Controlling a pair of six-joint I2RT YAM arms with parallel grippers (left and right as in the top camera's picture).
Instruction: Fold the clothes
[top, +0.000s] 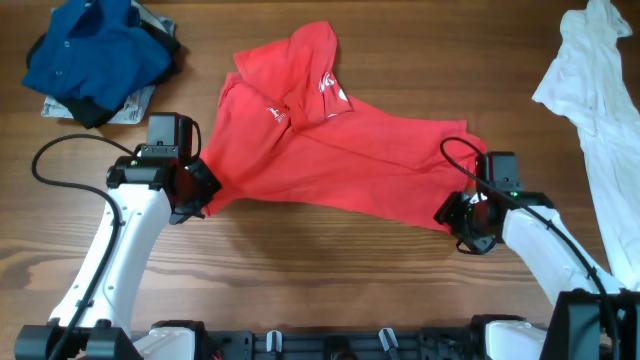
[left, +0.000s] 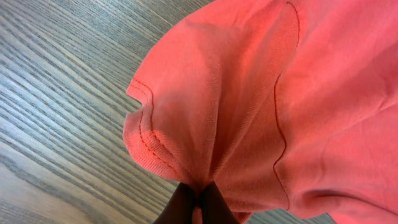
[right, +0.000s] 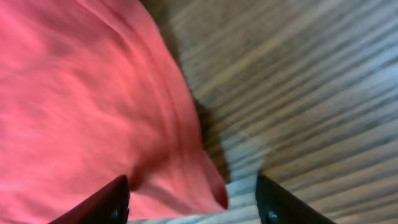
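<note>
While the streaky wood-grain table (top: 300, 270) is carrying it, the soft, crumpled red T-shirt (top: 340, 155) is lying mid-table; the left gripper (left: 198, 193) is pinching its stitched hem, and the right gripper (right: 194, 199) is gaping apart at its edge.

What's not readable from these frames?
Overhead: white lettering on the red cotton T-shirt, folded over and too small.
Overhead: long white cloth garment, cut off by the right edge.
Overhead: pile under the blue collared cloth shirt, mostly covered.
Right wrist: right tool, blurred; hem contact unclear.
</note>
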